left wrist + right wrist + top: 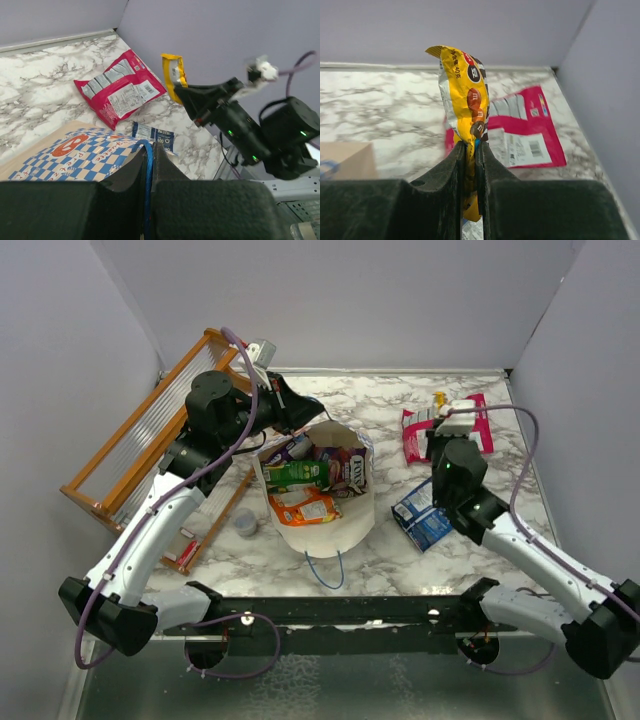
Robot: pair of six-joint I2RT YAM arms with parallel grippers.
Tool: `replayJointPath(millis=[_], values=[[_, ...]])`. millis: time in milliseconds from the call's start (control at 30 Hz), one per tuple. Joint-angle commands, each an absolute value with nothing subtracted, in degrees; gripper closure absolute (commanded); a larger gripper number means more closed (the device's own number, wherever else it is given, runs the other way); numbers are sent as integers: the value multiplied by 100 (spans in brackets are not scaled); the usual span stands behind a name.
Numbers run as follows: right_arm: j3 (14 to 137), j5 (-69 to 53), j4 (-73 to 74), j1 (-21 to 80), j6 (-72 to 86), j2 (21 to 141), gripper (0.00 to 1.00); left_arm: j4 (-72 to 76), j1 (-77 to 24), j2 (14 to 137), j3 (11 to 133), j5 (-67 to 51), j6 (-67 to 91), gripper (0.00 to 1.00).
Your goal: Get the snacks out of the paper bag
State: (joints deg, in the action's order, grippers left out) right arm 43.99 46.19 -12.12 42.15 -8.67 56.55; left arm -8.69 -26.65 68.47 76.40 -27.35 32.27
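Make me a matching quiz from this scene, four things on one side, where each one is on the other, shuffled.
1. yellow packet
2. pink pouch
3. green packet
4. blue string handle

a. inside the paper bag
b. pinched between the left fingers
c. lying flat on the table
d. pinched between the right fingers

Pairs: 1-d, 2-c, 3-a, 4-b

The marble-patterned table (375, 400) carries the paper bag (340, 532) at its middle, a small grey cup (245, 525) just left of it, an orange wooden rack (130, 445) at the far left, a blue packet (425, 520) to the right and a pink-red pouch (415, 440) beyond it
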Motion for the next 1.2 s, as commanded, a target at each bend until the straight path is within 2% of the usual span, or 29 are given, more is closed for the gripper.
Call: replayJointPath(millis=[0, 300, 500, 567, 600, 733, 767, 800, 933, 1033, 1167], values=[[4331, 2999, 121, 2640, 1717, 6125, 96, -893, -2663, 6676, 7732, -2662, 3138, 100], [3485, 1922, 384, 2273, 3831, 7257, 98, -895, -2663, 6706, 7732, -2739, 3136, 100], [3220, 2091, 401, 1900, 4480, 7344, 95, -872, -2663, 6721, 7734, -2789, 3185, 100], [3214, 2174, 532, 1759, 4566, 7303, 88, -863, -2669, 6716, 7733, -2808, 3190, 100], [3216, 2228, 596, 1716, 4551, 7221, 79, -867, -2664, 6708, 7730, -2820, 3192, 100], [3220, 2436, 639, 1705, 4046, 6417, 32, -876, -2664, 6689, 7727, -2826, 3187, 100], [3244, 2445, 645, 1705, 3890, 6185, 22, -876, -2668, 6695, 7732, -2833, 3170, 100], [3282, 2422, 638, 1705, 3692, 5940, 17, -875, -2664, 6697, 7731, -2843, 3171, 100], [3525, 1702, 477, 1705, 2554, 5126, 14, -821, -2663, 6698, 7730, -2887, 3181, 100], [3750, 306, 202, 1705, 1638, 4714, 14, -786, -2663, 6702, 7732, -2932, 3190, 100], [4144, -1504, 88, 1705, 1225, 4533, 16, -792, -2663, 6678, 7716, -2914, 3186, 100]])
